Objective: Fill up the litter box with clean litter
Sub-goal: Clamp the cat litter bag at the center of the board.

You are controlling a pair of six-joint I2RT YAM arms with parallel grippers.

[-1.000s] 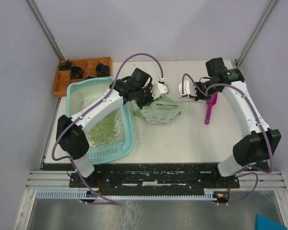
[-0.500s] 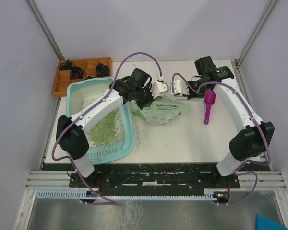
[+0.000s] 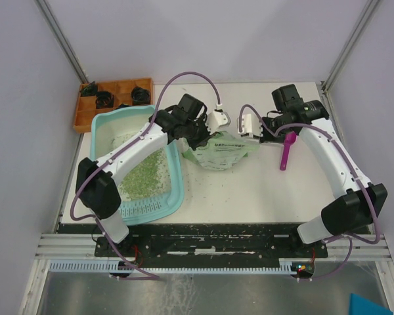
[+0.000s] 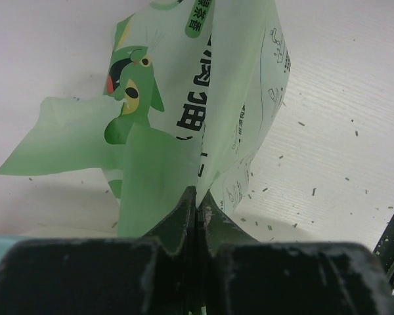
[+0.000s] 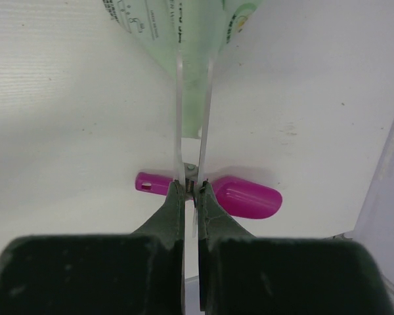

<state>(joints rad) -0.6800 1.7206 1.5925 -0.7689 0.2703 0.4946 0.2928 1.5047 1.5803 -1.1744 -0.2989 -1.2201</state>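
**Colleague:** What do you get from overhead?

**Me:** The clean litter [image 3: 144, 173] lies as a green patch inside the litter box [image 3: 148, 210], on the left of the table [image 3: 262, 190] and partly under my left arm. The bag [image 3: 223, 151] slumps just right of the box. My left fingers [image 3: 217, 121] are at its far-left corner and my right fingers [image 3: 249, 123] at its far-right corner. The magenta scoop [image 3: 285, 151] lies apart to the right, and stray granules dot the table.

**Colleague:** And the left wrist?

**Me:** My left fingers [image 4: 197, 209] are pressed together on a fold of the bag [image 4: 210, 92]. The film is thin, creased and hangs limp. I judge it soft, light and rather slippery, so an edge pinch could slide off.

**Colleague:** Right wrist?

**Me:** My right fingers [image 5: 196, 195] are closed as well, as far as I can tell on a long, clear bag clip. The scoop [image 5: 246, 198] lies on the table just beyond them.

**Colleague:** So how would you take it?

**Me:** By a doubled seam at each corner, where I expect the film to be stiffest. Loose granules will run to the lowest point, so tilting has to be gentle, with the low end over the box. I can't tell how much the bag holds.
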